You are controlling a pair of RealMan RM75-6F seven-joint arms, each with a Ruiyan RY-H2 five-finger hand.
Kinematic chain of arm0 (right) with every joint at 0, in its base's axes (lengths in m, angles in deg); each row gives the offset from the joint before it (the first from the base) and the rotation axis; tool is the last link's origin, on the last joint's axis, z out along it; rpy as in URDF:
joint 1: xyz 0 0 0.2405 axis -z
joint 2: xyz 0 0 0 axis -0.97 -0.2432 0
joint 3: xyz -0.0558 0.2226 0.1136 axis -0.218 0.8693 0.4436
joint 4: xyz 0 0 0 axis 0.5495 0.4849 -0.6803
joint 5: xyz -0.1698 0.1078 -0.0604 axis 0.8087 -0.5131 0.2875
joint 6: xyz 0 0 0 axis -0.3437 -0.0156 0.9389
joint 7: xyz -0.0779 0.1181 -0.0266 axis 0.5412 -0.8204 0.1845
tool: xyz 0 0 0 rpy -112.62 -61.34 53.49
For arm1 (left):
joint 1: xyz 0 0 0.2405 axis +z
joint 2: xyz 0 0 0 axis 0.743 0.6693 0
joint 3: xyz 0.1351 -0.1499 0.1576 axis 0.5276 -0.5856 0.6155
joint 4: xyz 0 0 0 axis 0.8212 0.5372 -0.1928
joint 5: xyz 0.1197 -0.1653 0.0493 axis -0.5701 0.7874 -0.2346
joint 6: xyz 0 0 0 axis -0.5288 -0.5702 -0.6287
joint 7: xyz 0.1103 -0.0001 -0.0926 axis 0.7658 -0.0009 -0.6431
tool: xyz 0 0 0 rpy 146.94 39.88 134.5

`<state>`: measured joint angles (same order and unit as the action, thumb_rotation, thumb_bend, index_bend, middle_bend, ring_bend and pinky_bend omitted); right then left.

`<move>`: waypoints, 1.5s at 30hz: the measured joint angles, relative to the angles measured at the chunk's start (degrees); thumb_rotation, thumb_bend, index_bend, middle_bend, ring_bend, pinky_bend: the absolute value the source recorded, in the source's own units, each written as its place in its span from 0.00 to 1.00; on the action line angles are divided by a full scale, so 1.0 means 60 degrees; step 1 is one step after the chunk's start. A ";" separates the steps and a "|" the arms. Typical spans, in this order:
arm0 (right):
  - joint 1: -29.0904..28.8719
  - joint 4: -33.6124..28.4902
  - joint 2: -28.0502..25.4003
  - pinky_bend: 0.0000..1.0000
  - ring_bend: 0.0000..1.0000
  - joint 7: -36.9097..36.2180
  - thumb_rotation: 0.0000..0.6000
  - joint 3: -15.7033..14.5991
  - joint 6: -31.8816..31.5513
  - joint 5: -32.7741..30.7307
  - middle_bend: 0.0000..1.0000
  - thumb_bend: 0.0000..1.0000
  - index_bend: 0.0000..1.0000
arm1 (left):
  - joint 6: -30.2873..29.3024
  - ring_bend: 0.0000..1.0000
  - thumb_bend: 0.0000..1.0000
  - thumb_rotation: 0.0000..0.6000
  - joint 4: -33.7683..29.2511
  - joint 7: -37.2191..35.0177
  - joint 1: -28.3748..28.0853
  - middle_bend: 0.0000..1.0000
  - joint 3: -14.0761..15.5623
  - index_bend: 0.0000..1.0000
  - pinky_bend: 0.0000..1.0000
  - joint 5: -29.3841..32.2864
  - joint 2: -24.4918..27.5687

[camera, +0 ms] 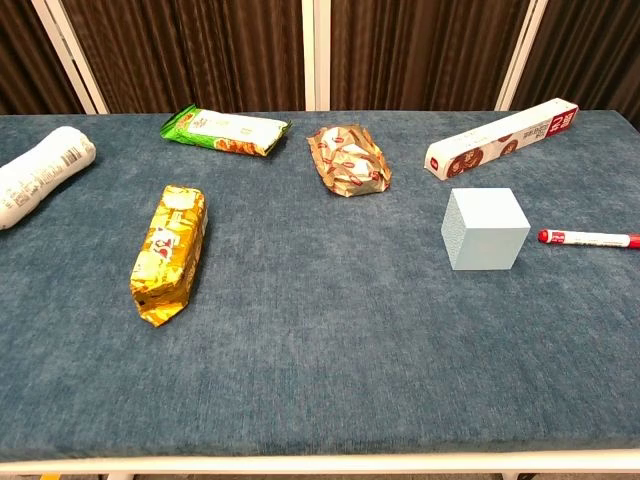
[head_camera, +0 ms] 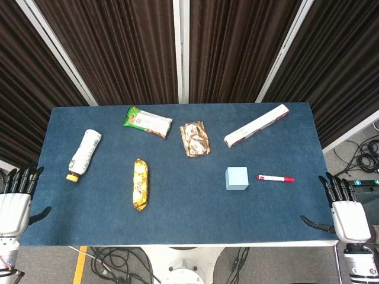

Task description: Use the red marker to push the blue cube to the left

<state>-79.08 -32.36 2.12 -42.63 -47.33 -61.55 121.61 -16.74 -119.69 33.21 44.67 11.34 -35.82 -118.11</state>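
A pale blue cube (head_camera: 237, 178) (camera: 485, 229) stands on the blue table (head_camera: 177, 219), right of centre. Just to its right lies the red marker (head_camera: 275, 178) (camera: 590, 238), white-bodied with red ends, pointing sideways and apart from the cube. My right hand (head_camera: 346, 210) hangs off the table's right front corner, fingers spread, holding nothing. Off the left front corner, my left hand (head_camera: 15, 198) is likewise open and empty. Neither hand shows in the chest view.
A gold snack packet (head_camera: 140, 184) lies left of centre, a white bottle (head_camera: 84, 154) at far left. Along the back lie a green packet (head_camera: 148, 121), a brown wrapper (head_camera: 195, 138) and a long white box (head_camera: 256, 125). Cables run over the floor.
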 measured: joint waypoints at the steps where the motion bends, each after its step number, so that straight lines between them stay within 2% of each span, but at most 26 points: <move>1: -0.0016 -0.0019 0.0009 0.00 0.00 0.0023 0.55 0.0012 -0.0002 0.0016 0.00 0.00 0.00 | 0.0003 0.04 0.00 1.00 0.0008 -0.0018 -0.0003 0.11 -0.0012 0.11 0.07 0.0014 -0.0002; 13: -0.0058 -0.0151 -0.0068 0.01 0.00 -0.0027 0.57 0.0101 -0.0004 -0.0037 0.01 0.00 0.00 | -0.0051 0.04 0.00 1.00 0.0024 -0.0225 0.0071 0.11 0.0035 0.11 0.07 -0.0033 0.0083; 14: -0.0075 -0.0118 -0.0051 0.04 0.01 -0.0061 0.59 0.0118 0.0003 -0.0038 0.02 0.00 0.00 | -0.0034 0.04 0.00 1.00 0.0052 -0.0273 0.0078 0.11 0.0043 0.11 0.07 -0.0017 0.0072; 16: -0.0123 0.0016 0.0017 0.17 0.07 -0.0119 0.66 0.0156 0.0001 0.0001 0.06 0.00 0.03 | -0.0023 0.04 0.00 1.00 0.0126 -0.0326 0.0087 0.11 0.0059 0.11 0.07 -0.0016 0.0049; 18: -0.0193 0.0180 0.0100 0.34 0.18 -0.0131 0.77 0.0204 0.0009 0.0041 0.13 0.00 0.09 | -0.0016 0.04 0.00 1.00 0.0246 -0.0406 0.0091 0.11 0.0063 0.11 0.07 -0.0013 0.0005; 20: -0.0333 0.0368 0.0200 0.57 0.41 -0.0109 0.94 0.0276 0.0107 0.0036 0.24 0.00 0.18 | 0.0007 0.04 0.00 1.00 0.0329 -0.0533 0.0093 0.11 0.0056 0.11 0.07 0.0023 -0.0037; 22: -0.0473 0.0462 0.0260 0.70 0.56 -0.0116 1.00 0.0335 0.0358 -0.0034 0.28 0.00 0.24 | 0.0037 0.04 0.00 1.00 0.0396 -0.0637 0.0094 0.11 0.0055 0.11 0.07 0.0050 -0.0051; 24: -0.0646 0.0572 0.0278 0.76 0.64 -0.0147 1.00 0.0356 0.0702 -0.0093 0.31 0.00 0.30 | 0.0039 0.04 0.00 1.00 0.0466 -0.0672 0.0098 0.11 0.0071 0.11 0.07 0.0022 -0.0047; 29: -0.1364 0.0962 0.0226 0.77 0.68 -0.0357 1.00 0.0342 0.2339 -0.0324 0.38 0.01 0.40 | 0.0063 0.04 0.00 1.00 0.0659 -0.0807 0.0133 0.11 0.0142 0.11 0.07 -0.0019 -0.0013; 34: -0.2273 0.1822 0.0368 0.78 0.70 -0.0433 1.00 0.0369 0.4116 -0.0690 0.41 0.06 0.45 | 0.0083 0.04 0.00 1.00 0.0795 -0.0918 0.0164 0.11 0.0154 0.11 0.07 0.0026 -0.0006; 39: -0.2714 0.2895 0.0989 0.80 0.71 -0.0416 1.00 0.0528 0.4351 -0.1101 0.42 0.10 0.46 | 0.0150 0.04 0.00 1.00 0.0895 -0.0974 0.0141 0.11 0.0136 0.11 0.07 0.0060 -0.0008; 45: -0.3177 0.3878 0.1733 0.83 0.74 -0.0508 1.00 0.0686 0.5011 -0.1598 0.44 0.23 0.48 | 0.0143 0.04 0.00 1.00 0.0998 -0.0931 0.0103 0.11 0.0159 0.11 0.07 -0.0085 -0.0038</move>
<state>-98.14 -9.09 12.51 -45.68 -43.22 -31.48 112.02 -15.88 -113.70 27.63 45.29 12.29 -36.33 -118.34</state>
